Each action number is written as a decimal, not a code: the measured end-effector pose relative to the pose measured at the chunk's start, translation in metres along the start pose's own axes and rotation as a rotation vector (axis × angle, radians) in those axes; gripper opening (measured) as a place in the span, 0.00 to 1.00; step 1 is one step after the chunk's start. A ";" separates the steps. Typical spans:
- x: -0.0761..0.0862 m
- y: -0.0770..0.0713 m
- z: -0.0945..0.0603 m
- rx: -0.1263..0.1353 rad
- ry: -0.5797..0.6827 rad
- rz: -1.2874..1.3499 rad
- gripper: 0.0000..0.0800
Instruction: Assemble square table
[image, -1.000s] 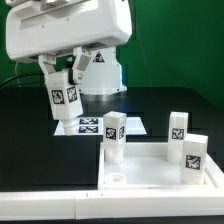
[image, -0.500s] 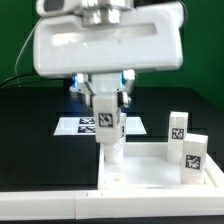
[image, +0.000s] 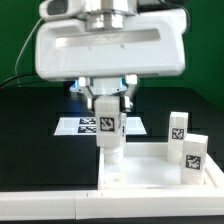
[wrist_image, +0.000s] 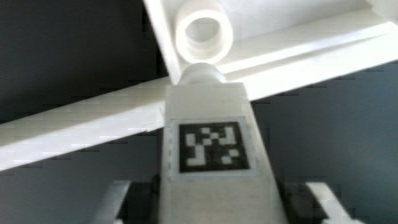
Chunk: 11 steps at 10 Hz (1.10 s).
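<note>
My gripper (image: 108, 110) is shut on a white table leg (image: 108, 128) with a black-and-white tag, held upright over the left end of the white square table slab (image: 160, 183). In the wrist view the leg (wrist_image: 217, 120) runs out from between my fingers (wrist_image: 135, 203), and its tip points at a round corner socket (wrist_image: 205, 35) in the slab's rim (wrist_image: 329, 62). Two more tagged legs (image: 178, 127) (image: 192, 152) stand at the slab's right side. Whatever stands behind the held leg is hidden by it.
The marker board (image: 88, 125) lies flat on the black table behind the slab, partly covered by my hand. A long white bar (image: 50, 205) runs along the front edge below the slab. A green wall closes the back.
My arm has swung from the exterior view's left to over the slab's left end, carrying the leg. Since half a second ago it has barely moved.
</note>
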<state>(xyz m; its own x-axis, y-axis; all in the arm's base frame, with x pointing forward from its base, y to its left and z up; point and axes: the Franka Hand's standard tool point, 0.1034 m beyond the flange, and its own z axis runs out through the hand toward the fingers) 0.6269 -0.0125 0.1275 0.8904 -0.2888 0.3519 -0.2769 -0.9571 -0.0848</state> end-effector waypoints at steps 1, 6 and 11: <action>-0.004 0.000 0.006 -0.006 -0.008 -0.005 0.36; -0.017 -0.004 0.025 -0.018 -0.018 -0.007 0.36; -0.021 -0.004 0.036 -0.031 0.016 -0.020 0.36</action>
<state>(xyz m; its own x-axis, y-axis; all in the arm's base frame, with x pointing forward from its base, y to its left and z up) 0.6222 -0.0031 0.0865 0.8900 -0.2685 0.3686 -0.2699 -0.9616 -0.0488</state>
